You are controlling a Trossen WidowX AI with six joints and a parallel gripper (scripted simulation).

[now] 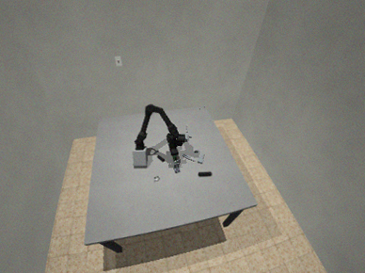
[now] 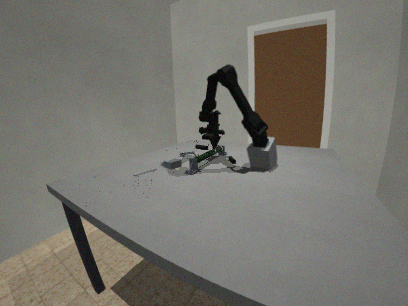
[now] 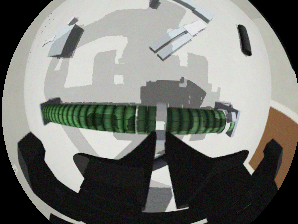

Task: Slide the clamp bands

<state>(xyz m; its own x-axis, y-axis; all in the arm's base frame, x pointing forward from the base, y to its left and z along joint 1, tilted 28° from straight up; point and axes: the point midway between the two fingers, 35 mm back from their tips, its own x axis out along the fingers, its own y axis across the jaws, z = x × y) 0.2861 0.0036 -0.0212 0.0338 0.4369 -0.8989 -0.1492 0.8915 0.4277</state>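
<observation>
— Black fingers fill the bottom of the wrist view. What are they clamped on?

— The gripper [image 3: 158,137] is pinched together on the green hose [image 3: 100,117], right where a pale steel clamp band [image 3: 160,120] circles it. The jaws stand almost closed, with the band between their tips.

— And where does the hose lie?

— It runs straight across the wrist view, left to right, raised a little above the grey table [image 3: 120,43]. A thin pale line marks it just to the left of the gripped band. The right end of the hose meets a small grey holder [image 3: 232,120].

— Any containers nearby?

— None that can be made out. Beyond the hose lie loose grey flat pieces [image 3: 178,36], another at the far left [image 3: 63,39], and a short dark bar [image 3: 244,38] at the right; whether any is hollow cannot be told.

— And from farther off?

— From the exterior view the arm [image 2: 235,95] arches from its grey base block [image 2: 262,154] down to the hose [image 2: 204,156]. A brown door [image 2: 291,85] stands behind.
</observation>
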